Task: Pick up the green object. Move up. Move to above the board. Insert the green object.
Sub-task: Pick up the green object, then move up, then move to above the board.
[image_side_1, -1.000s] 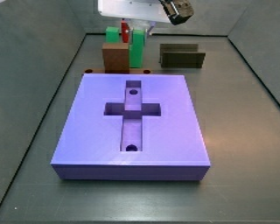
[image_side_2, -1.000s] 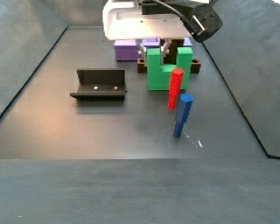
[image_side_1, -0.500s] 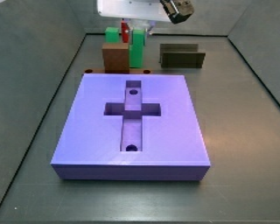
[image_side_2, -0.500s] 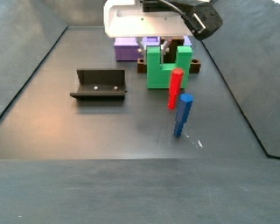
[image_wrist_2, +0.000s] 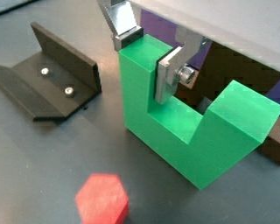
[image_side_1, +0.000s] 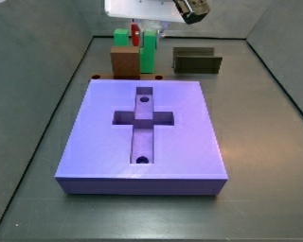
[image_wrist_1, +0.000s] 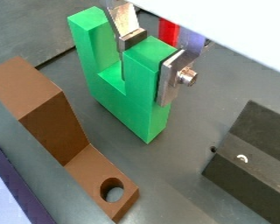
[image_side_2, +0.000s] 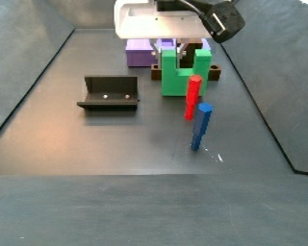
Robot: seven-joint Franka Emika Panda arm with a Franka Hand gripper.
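Observation:
The green object (image_wrist_1: 130, 96) is a bright U-shaped block standing upright on the floor, prongs up. My gripper (image_wrist_1: 150, 70) straddles one prong near its top, one silver finger in the notch and the other flat on the outer face, shut on it. The same grip shows in a wrist view from the opposite side (image_wrist_2: 145, 68). In one side view the green object (image_side_1: 149, 55) (image_side_2: 180, 79) stands just beyond the far end of the board (image_side_1: 180, 142); in the other it stands in front of the board. The board is a lavender slab with a cross recess and two round holes.
A brown block (image_wrist_1: 43, 114) stands right beside the green object. A thin red piece (image_side_2: 192, 99) and a blue piece (image_side_2: 200, 128) stand upright on the floor nearby. The dark fixture (image_side_2: 108, 93) sits on the floor to one side. Grey walls close in the workspace.

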